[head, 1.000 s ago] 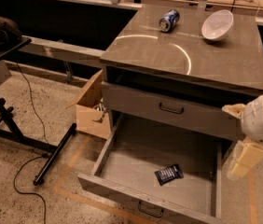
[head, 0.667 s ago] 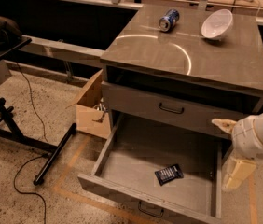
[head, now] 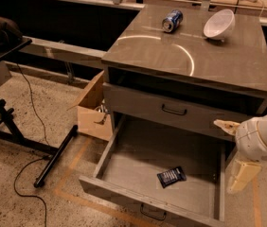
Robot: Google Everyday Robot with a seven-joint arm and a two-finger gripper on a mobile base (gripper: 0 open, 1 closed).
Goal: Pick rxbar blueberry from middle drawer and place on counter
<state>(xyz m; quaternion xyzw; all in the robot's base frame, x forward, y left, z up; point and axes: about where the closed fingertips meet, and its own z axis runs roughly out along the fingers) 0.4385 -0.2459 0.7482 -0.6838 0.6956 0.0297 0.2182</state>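
1. One rxbar blueberry [head: 171,177] lies flat on the floor of the middle drawer [head: 140,157]. It is a small rectangular bar in a dark navy wrapper with pale lettering across its face. It sits askew, toward the front and a little right of centre, touching neither side wall.
2. The middle drawer stands open. It is wide, grey metal, with low side walls and a small dark bar handle [head: 152,214] on its front. The bar is the only thing in it.
3. The gripper [head: 223,156] hangs at the right edge of the view, beside the drawer's right wall and well apart from the bar. Its two cream fingers [head: 241,176] are spread wide, one above the other, with nothing between them. A rounded white wrist joins them.
4. Above the open drawer is a closed grey drawer front [head: 138,100] with a black handle [head: 173,110].
5. The counter [head: 171,56] tops the cabinet, grey-brown and glossy, with curved light reflections. At its far edge a blue soda can [head: 172,21] lies on its side. A white bowl [head: 218,24] rests tilted to the can's right.
6. Left of the cabinet, an open cardboard box [head: 92,115] sits on the speckled floor [head: 24,193]. Further left are a black stand [head: 10,124] and a loose dark cable [head: 29,195].
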